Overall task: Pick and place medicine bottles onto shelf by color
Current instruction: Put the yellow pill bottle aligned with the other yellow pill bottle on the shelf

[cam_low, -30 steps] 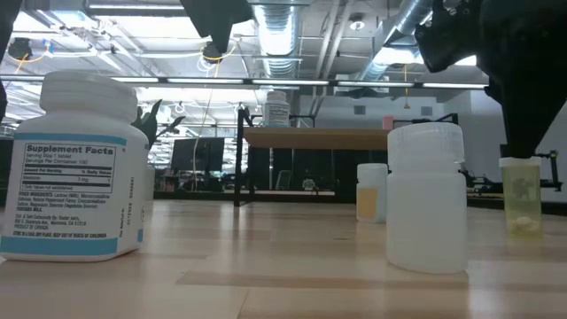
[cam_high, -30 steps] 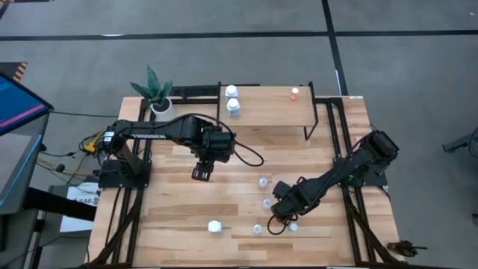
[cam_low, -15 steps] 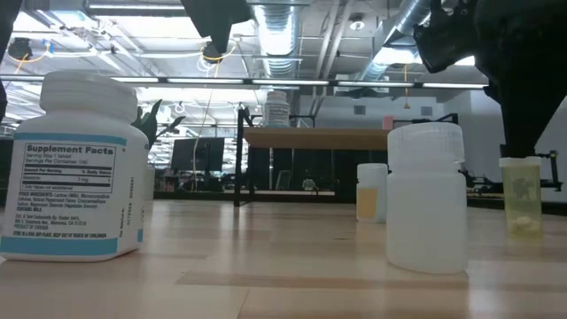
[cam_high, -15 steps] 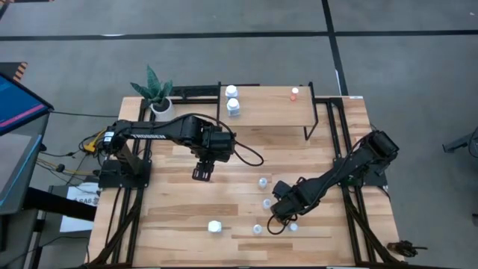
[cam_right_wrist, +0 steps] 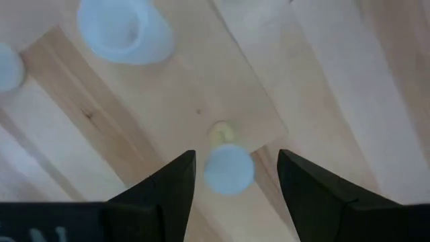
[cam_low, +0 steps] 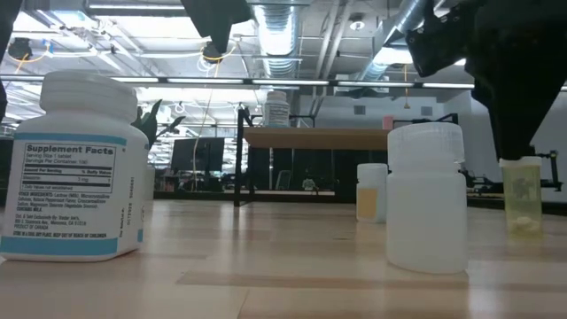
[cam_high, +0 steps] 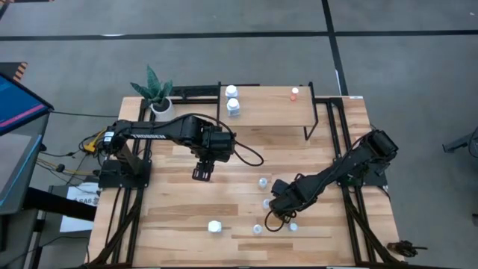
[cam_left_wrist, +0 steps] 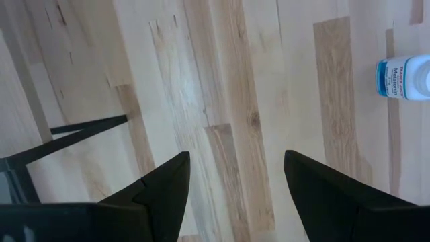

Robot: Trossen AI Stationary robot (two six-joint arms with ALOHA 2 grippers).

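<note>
My right gripper [cam_high: 277, 217] is open, low over the near right of the table. In its wrist view the fingers stand on either side of a small yellowish bottle with a pale cap [cam_right_wrist: 228, 168] without touching it. The bottle stands upright on the table [cam_low: 521, 195]. Pale translucent bottles [cam_high: 263, 181] [cam_high: 258, 229] stand close by. My left gripper [cam_high: 202, 173] hangs open and empty over the middle of the table. A larger white bottle [cam_high: 214, 226] stands near the front edge. The shelf [cam_high: 269, 112] at the far edge carries two white bottles [cam_high: 232, 99] and a small reddish one [cam_high: 294, 93] with a pale cap.
A white pot with a green plant [cam_high: 155, 93] stands at the far left corner. More small bottles [cam_high: 267, 202] [cam_high: 293, 226] stand around my right gripper. The shelf's black legs [cam_high: 308, 123] reach down to the table. The table's left half shows bare planks [cam_high: 157, 209].
My right gripper has shifted a little toward the table's left edge, staying low and open.
</note>
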